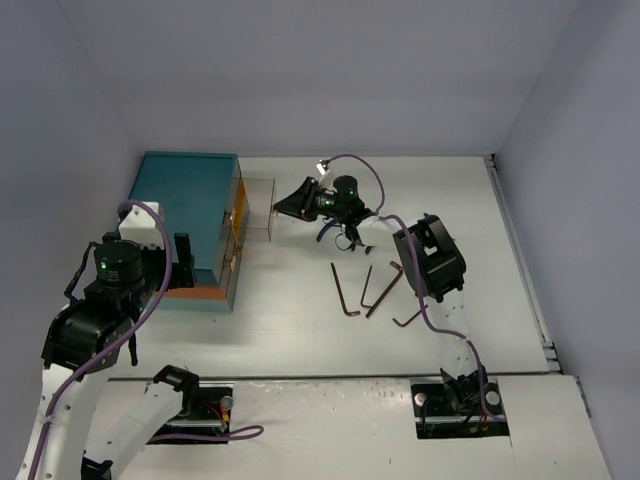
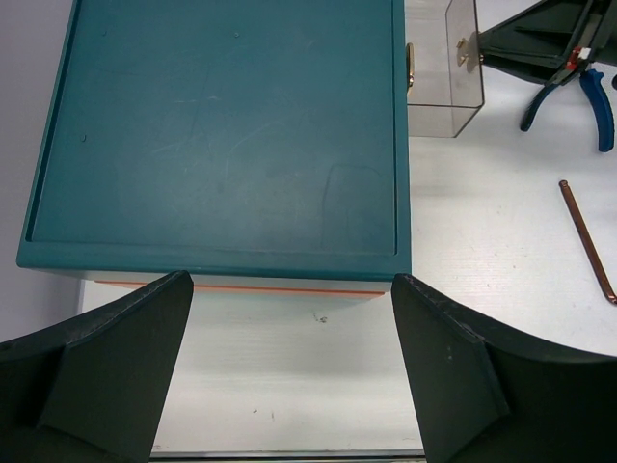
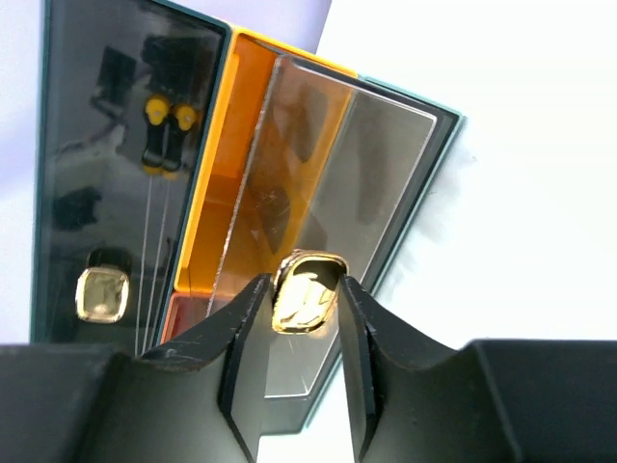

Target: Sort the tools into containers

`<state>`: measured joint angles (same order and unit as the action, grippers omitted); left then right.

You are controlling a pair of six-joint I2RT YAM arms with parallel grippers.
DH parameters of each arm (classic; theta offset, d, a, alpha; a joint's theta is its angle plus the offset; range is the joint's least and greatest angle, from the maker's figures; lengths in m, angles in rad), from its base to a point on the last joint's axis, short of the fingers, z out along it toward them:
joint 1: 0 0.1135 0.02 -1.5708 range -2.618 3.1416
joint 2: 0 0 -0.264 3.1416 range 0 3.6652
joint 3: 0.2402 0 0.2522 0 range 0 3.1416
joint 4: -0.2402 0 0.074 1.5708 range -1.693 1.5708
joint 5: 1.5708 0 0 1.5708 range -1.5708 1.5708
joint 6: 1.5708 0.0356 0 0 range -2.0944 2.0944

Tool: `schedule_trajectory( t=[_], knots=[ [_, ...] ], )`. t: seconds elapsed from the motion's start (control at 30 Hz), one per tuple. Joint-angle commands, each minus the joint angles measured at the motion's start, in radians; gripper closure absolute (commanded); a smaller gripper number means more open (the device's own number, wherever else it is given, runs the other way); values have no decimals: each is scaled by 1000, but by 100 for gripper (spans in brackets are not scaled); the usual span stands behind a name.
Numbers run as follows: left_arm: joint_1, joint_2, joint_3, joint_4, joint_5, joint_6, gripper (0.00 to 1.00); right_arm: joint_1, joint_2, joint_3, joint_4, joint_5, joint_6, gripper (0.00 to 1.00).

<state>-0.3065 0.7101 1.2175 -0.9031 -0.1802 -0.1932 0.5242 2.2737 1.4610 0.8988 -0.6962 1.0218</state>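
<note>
The teal chest stands at the left. Its middle clear drawer is pulled out to the right. My right gripper is shut on that drawer's brass knob, one finger on each side. A second knob sits on a closed drawer, and two screwdrivers show behind its front. Blue pliers lie under my right wrist. Several dark hex keys lie on the table. My left gripper is open and empty, above the table just near of the chest.
The chest's orange band shows just beyond my left fingers. In the left wrist view the open drawer, the pliers and one hex key lie to the right. Grey walls close the back and sides.
</note>
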Motion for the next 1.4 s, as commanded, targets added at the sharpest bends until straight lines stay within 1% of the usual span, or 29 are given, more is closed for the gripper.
schedule_trajectory(
  t=[0.0, 0.47, 0.53, 0.57, 0.6, 0.67, 0.77, 0.83, 0.97, 1.1, 1.13, 1.2, 1.3, 1.37],
  knots=[
    [1, 12, 37, 25, 8, 5, 19, -30, -116, -23, 95, -55, -57, 98],
    [1, 17, 45, 26, 3, -7, 19, -59, -165, -107, 72, -60, -90, 97],
    [1, 19, 47, 26, 6, -11, 19, -62, -176, -118, 65, -65, -102, 93],
    [1, 19, 47, 26, 7, -14, 19, -64, -185, -121, 61, -67, -110, 90],
    [2, 19, 51, 26, 8, -16, 19, -65, -194, -125, 51, -65, -122, 82],
    [1, 20, 62, 24, 11, -18, 19, -66, -213, -126, 6, -59, -156, 74],
    [1, 22, 77, 25, 10, -19, 19, -66, -266, -138, -92, -16, -243, 64],
    [1, 26, 83, 24, 14, -23, 19, -66, -325, -147, -172, 30, -344, 60],
    [1, 29, 86, 24, 18, -30, 19, -56, -455, -153, -498, 240, -569, 58],
    [1, 34, 90, 21, 14, -37, 19, -41, -561, -222, -721, 412, -739, 57],
    [3, 35, 92, 20, 12, -37, 19, -26, -592, -236, -752, 468, -761, 57],
    [1, 42, 99, 16, 10, -46, 19, 2, -625, -285, -845, 533, -811, 57],
    [2, 46, 106, 15, 14, -63, 19, 78, -675, -348, -911, 630, -834, 57],
    [1, 46, 112, 14, 17, -71, 19, 145, -693, -395, -929, 667, -810, 57]
  ],
)
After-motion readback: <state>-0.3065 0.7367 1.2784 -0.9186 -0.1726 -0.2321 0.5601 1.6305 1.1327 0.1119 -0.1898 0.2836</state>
